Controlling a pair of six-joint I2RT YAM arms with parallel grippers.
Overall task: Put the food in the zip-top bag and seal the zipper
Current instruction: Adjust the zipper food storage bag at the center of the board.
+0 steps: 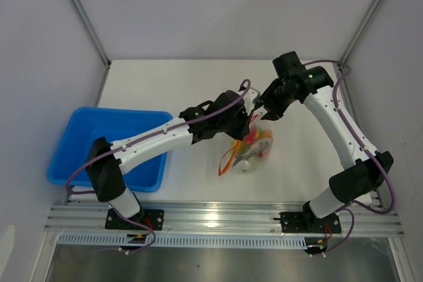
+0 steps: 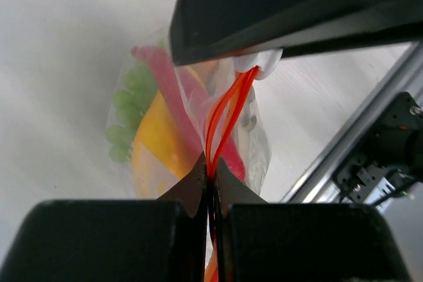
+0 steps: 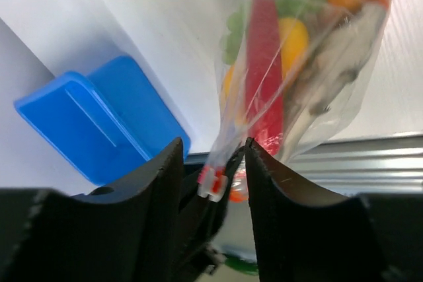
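The left hand [image 1: 250, 113] and right hand [image 1: 263, 111] crowd the zip-top bag [image 1: 254, 146]. The blue tray [image 1: 73, 156] blocks the left, and the far tabletop [image 1: 172, 84] lies open.

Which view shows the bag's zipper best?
Left wrist: the zipper runs plainly from the left claw, shut on it, to its white end. Right wrist shows only that end; top external, a small orange loop.

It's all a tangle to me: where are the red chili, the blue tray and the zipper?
red chili [image 3: 264, 64]: right wrist view, middle of its long body.
blue tray [image 1: 92, 130]: top external view, bare floor.
zipper [image 2: 223, 117]: left wrist view, middle of the red strip.
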